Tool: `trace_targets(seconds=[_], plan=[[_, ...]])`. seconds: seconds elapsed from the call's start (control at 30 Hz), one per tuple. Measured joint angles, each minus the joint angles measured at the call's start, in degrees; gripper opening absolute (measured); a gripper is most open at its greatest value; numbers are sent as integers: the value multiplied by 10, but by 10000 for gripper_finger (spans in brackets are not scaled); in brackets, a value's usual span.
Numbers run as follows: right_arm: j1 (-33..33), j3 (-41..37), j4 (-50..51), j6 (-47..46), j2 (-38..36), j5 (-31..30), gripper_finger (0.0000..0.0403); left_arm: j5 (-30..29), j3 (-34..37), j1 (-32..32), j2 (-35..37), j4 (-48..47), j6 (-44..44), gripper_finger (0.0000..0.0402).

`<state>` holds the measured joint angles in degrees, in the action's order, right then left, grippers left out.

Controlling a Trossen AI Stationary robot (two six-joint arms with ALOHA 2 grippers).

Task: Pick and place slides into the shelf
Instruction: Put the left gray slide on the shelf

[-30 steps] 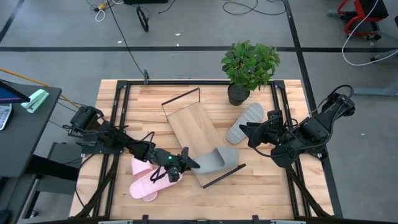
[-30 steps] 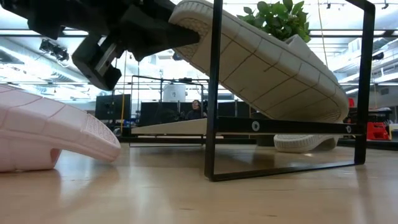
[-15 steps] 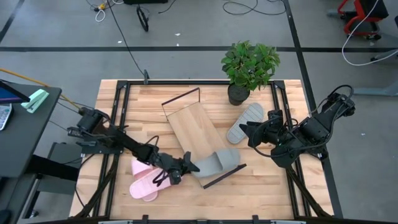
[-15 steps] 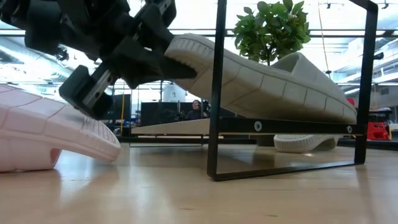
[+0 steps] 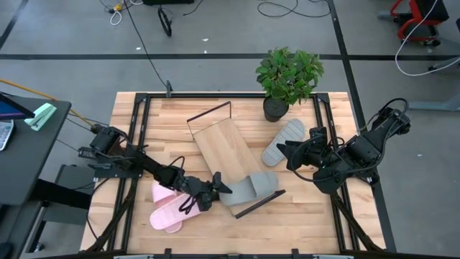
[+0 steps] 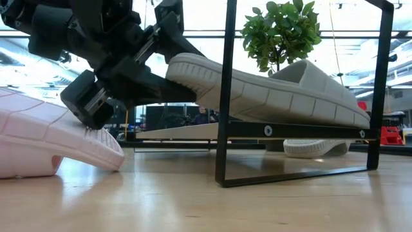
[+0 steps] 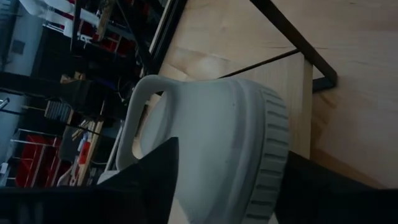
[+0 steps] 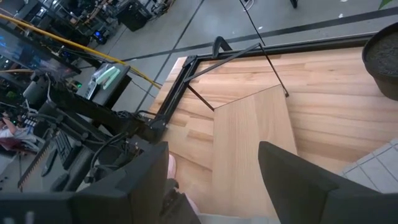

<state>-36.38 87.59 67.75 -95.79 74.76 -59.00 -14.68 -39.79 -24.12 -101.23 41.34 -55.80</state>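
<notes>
Grey slide [image 5: 251, 188] at shelf [image 5: 224, 147] edge, left pincer [image 5: 218, 188] apart around it.

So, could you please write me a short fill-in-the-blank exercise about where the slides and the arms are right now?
1. The grey slide at the left tool lies on the ____ end of the shelf.
2. The other grey slide lies on the tabletop beside the potted ____.
3. The two slides lying together under the left arm are ____ in colour.
4. The right tool holds ____.

Missing words: near; plant; pink; nothing
</notes>
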Motion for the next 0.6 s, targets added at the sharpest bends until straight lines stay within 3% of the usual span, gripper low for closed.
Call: trace_targets(seconds=[0.27, 0.6], plan=[[0, 0, 0, 0, 0, 15, 254, 0, -1, -1, 0, -18, 21, 248], [0, 0, 0, 4, 0, 21, 254, 27, -1, -1, 6, -60, 74, 244]])
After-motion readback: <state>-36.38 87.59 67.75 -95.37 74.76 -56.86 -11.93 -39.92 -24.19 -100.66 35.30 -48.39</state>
